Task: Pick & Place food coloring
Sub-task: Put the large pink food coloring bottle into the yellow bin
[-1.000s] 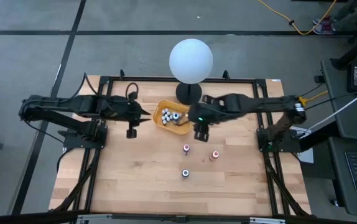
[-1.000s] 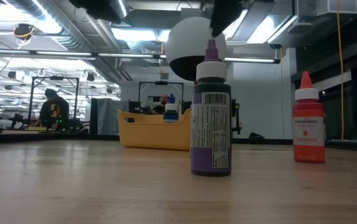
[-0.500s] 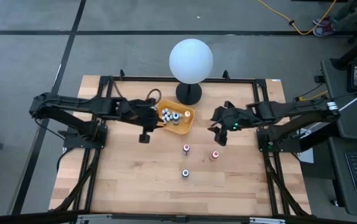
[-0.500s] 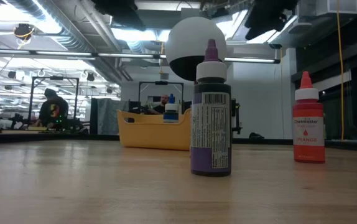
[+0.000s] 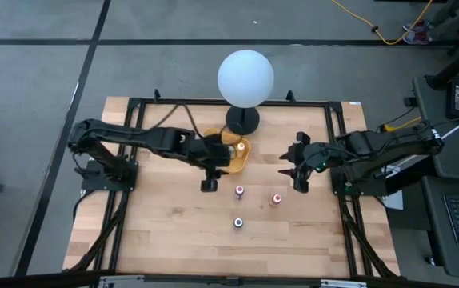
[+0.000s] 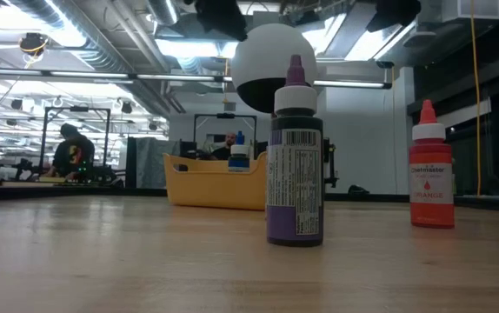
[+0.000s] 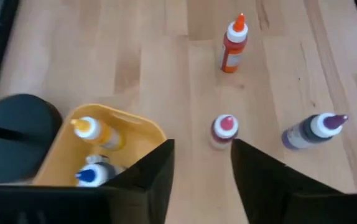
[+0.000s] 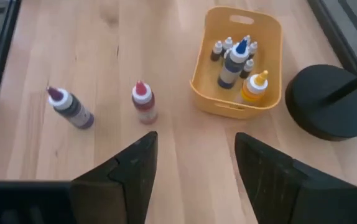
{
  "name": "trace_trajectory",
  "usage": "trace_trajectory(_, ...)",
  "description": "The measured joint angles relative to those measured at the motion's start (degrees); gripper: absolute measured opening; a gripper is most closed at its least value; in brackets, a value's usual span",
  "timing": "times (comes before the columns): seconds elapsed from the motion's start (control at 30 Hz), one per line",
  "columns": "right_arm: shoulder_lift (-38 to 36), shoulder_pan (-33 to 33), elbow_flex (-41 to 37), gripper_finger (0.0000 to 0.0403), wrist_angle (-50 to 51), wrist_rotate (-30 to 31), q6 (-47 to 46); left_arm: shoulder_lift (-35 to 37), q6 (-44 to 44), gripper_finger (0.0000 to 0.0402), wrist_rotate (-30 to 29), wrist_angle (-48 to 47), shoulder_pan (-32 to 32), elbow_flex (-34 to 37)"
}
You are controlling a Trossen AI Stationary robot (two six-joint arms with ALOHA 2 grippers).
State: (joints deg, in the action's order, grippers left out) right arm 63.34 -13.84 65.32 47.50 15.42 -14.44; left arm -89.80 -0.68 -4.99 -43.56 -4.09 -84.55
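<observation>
Food coloring bottles (image 5: 239, 191): three on mid-bench. Left gripper (image 5: 209, 185) has advanced from tray (image 5: 244, 154), empty, open; right gripper (image 5: 297, 170) withdrawn, open.

Two matte-black jointed robot arms on black frame mounts

The left arm (image 5: 133, 140) and the right arm (image 5: 373, 146) are built of slim, dark segments linked by rounded joint housings, each rising from a blocky black base bolted to a black tubular frame. Black cables loop along the left arm's upper segments, and a small green light glows near the right arm's wrist. The left gripper (image 7: 200, 180) ends in two flat, matte-black fingers (image 7: 155, 177) with angular, chamfered tips; the right gripper (image 8: 194, 174) carries the same broad, dark fingers (image 8: 132, 174), smooth-faced and without visible markings.
</observation>
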Motion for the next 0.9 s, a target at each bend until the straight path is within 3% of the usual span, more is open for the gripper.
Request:
trace_trajectory(0.33,-2.46,-0.25,0.0,0.0215,1.59,0.03,7.2,-9.21,-8.28,0.0229,-0.05,-1.44,-3.23,-3.13)
trace_trajectory(0.9,-3.36,-0.23,0.0,0.0215,3.65,-1.55,10.38,-22.15,-7.93,0.0228,1.22,7.77,-3.94,-3.12)
